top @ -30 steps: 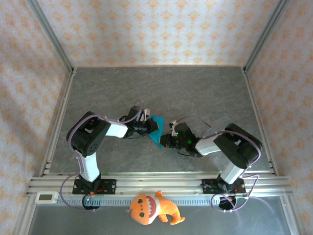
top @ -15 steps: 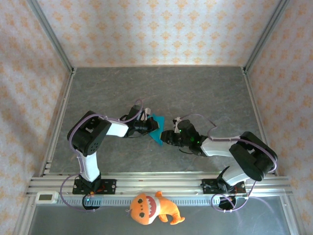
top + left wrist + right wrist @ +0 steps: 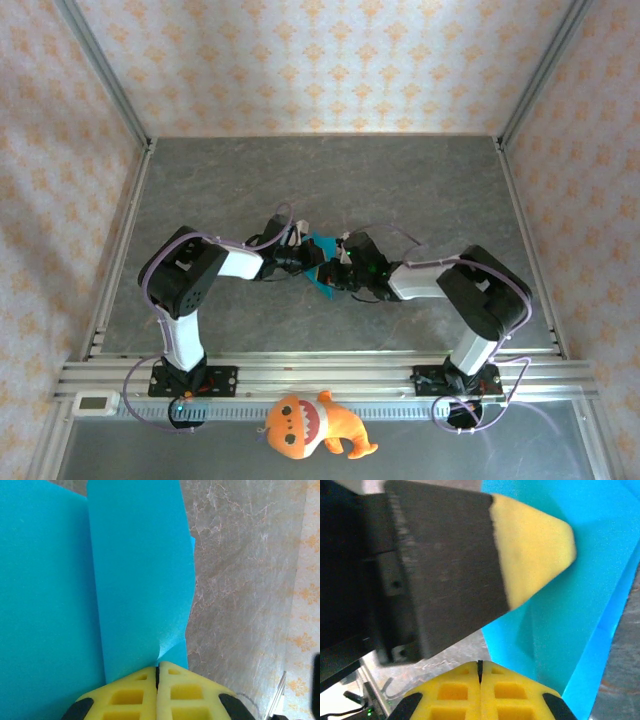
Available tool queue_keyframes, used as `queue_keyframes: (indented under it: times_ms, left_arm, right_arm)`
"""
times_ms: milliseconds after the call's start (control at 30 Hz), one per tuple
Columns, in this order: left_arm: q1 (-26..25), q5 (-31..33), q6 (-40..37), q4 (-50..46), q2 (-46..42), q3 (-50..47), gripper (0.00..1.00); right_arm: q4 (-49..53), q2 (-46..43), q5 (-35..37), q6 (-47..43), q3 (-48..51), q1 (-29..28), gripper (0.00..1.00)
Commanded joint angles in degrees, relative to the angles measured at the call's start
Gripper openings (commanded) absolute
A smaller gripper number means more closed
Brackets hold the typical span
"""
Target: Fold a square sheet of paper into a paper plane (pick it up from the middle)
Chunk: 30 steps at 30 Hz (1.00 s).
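Desk (image 3: pixel 420 190): grey marbled surface, with patterned walls on the left, right and far sides.
Sheet of paper (image 3: pixel 322 244): bright blue, at the middle of the desk, between the two sets of fingers. The left wrist view shows overlapping layers with a straight fold line.
Left arm (image 3: pixel 185 275): reaches from the near left toward the middle.
Left fingers (image 3: pixel 127 697): yellow pads pressed together and clamped on an edge of the sheet, where the paper curls into the seam.
Right arm (image 3: pixel 480 290): reaches from the near right toward the middle.
Right fingers (image 3: pixel 512 697): yellow pads pressed together, tips at the edge of the sheet. Whether paper lies between them cannot be told.
Finger relation: in the right wrist view, one left finger lies against the sheet just ahead of the right fingers.
Plush toy (image 3: pixel 310 425): orange, on the near ledge, well apart from the sheet.
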State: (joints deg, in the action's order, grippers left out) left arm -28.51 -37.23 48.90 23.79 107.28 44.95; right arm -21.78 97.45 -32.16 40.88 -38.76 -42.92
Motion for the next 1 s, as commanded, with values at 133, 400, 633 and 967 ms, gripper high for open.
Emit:
queue_keyframes:
  times_ms: [133,400,633,967]
  left_arm:
    - [-0.32,3.79,-1.89,-5.38,3.15,-1.56,0.07]
    - [-0.32,4.05,-1.65,-5.17,3.18,-1.76,0.07]
    - [-0.38,3.66,-1.27,-4.24,3.28,-2.29,0.07]
    - [-0.41,3.22,-0.13,-1.57,3.28,-4.23,0.07]
  right_arm:
    - [3.98,1.46,0.36,-1.12,1.03,0.11,0.0]
    - [-1.66,0.62,-2.21,1.91,6.09,0.11,0.0]
    - [-3.66,-1.22,-3.48,2.54,6.19,0.11,0.01]
    - [0.52,-2.59,0.27,5.6,0.57,2.15,0.01]
